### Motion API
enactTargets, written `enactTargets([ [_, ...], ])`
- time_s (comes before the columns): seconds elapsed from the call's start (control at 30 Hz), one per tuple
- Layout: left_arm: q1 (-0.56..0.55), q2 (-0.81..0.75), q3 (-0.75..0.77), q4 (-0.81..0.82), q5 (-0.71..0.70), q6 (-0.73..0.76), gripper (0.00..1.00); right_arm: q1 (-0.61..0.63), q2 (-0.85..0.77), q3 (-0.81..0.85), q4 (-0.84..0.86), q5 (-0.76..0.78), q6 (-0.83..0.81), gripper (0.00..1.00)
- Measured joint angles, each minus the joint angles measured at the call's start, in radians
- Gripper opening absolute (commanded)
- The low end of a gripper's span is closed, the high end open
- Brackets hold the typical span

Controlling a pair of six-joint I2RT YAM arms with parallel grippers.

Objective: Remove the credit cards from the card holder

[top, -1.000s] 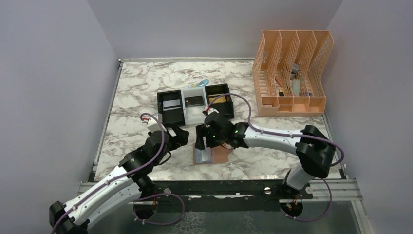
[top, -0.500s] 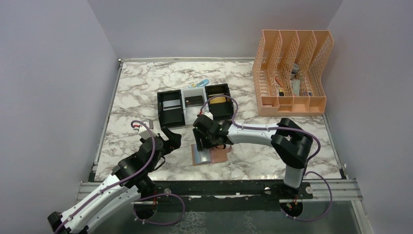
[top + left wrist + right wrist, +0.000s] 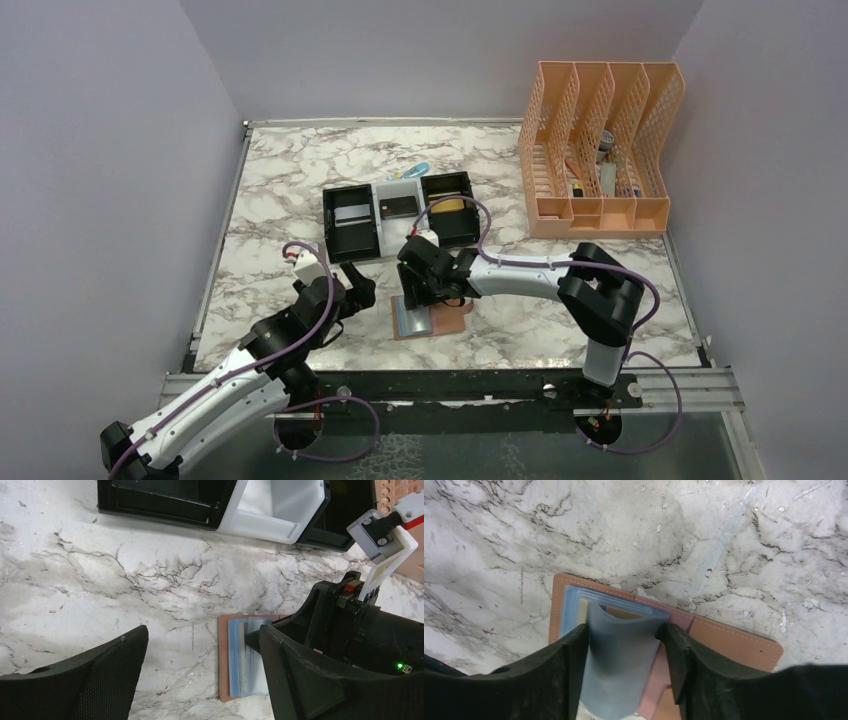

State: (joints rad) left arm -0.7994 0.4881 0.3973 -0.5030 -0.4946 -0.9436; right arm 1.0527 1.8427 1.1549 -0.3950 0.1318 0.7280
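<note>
So the card holder [image 3: 440, 322] lies open on the near side of the worktop [image 3: 280, 190], right under the right pincer [image 3: 625, 630]. Its fingers flank a blue-grey pocket, touching both edges, can't tell if it's actually clamped. Left pincer [image 3: 200, 632], just left of it, gapes wide.

Black-and-white tray [image 3: 398, 234], orange file rack [image 3: 600, 214]

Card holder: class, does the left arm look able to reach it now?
Probably yes: the left gripper hovers open beside the card holder, bare marble between; the right gripper covers only its far side.
</note>
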Motion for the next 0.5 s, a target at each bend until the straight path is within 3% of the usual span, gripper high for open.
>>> enactTargets([
  [0.1,0.0,-0.001,0.0,0.005,0.001,0.006,0.84,0.0,0.001,0.0,-0.003,0.001,0.0,0.4],
  [0.27,0.0,0.006,0.0,0.031,0.035,0.027,0.84,-0.006,-0.003,-0.018,0.031,-0.02,0.0,0.34],
  [0.5,0.001,0.145,-0.015,0.222,0.246,0.1,0.84,-0.143,-0.12,-0.283,0.323,-0.314,0.04,0.33],
])
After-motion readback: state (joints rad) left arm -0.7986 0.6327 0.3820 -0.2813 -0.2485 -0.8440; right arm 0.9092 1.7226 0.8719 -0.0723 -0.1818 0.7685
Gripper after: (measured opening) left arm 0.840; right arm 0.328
